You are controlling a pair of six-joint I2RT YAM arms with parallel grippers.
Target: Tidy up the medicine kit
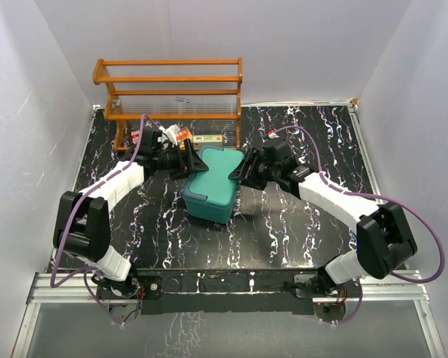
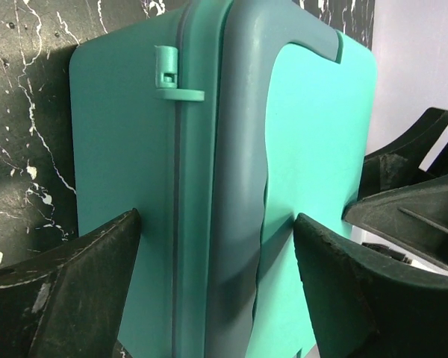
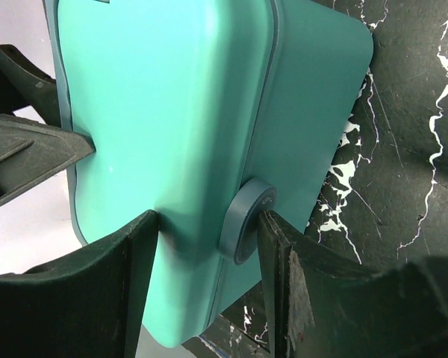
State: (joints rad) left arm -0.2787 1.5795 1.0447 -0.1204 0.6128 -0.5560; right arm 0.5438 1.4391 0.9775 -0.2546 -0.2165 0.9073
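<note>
From here my right gripper [image 3: 209, 224] pinches the medicine kit [image 3: 172, 97], which fills most of the view. One finger [image 3: 97, 298] presses its pale teal face, and the other meets a round grey-blue knob [image 3: 246, 220] on the seam. The left gripper [image 3: 75, 123] touches the kit's opposite end. Beyond the kit's rounded corner I see white-veined black table [image 3: 411, 149].

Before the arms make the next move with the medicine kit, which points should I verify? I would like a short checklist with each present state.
1. Lid closed on the medicine kit: ok.
2. Left gripper has its fingers against both faces of the kit: ok.
3. Right gripper clamped firmly: cannot tell; one finger meets the round knob.
4. Side latch fastened: cannot tell.
5. Kit stands apart from the wooden rack: ok.
</note>
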